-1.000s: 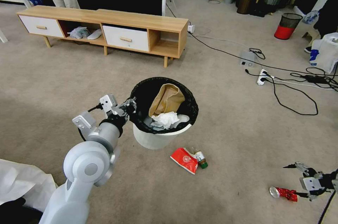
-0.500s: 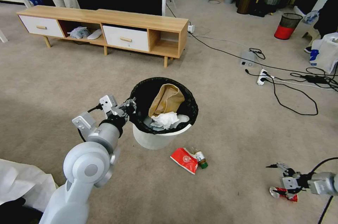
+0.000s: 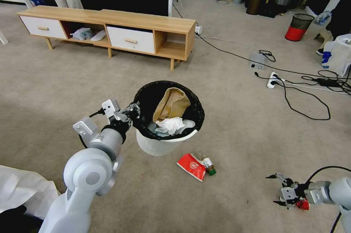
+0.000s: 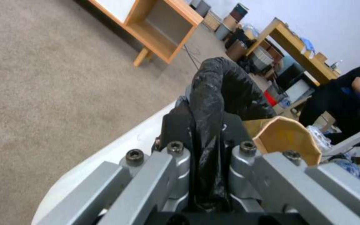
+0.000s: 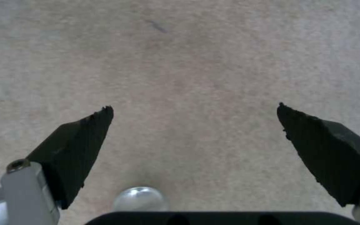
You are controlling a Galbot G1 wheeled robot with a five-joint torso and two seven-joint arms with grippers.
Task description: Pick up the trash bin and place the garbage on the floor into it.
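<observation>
A beige carpeted floor [image 3: 237, 123] spreads out, with a low wooden TV cabinet [image 3: 109, 30] at the far side and black cables [image 3: 307, 105] trailing to a white power strip [image 3: 272, 79]. The trash bin [image 3: 162, 145], white with a black bag folded over its rim, hangs tilted off the carpet, held by the left gripper [image 3: 134, 113]; the left wrist view shows its fingers [image 4: 176, 125] pinching the bagged rim [image 4: 209, 103] from both sides. Just inside the rim from those fingers lie a brown paper bag [image 3: 171, 103] and a white tissue [image 3: 170, 125]. A red packet [image 3: 191, 166] and a small brown bottle [image 3: 209, 165] lie touching on the carpet below the bin. The right gripper [image 3: 276, 189] is low over the carpet, fingers [image 5: 76, 150] spread wide, with the crushed red can [image 3: 302, 204] just behind them, its silver end [image 5: 140, 198] between their bases.
</observation>
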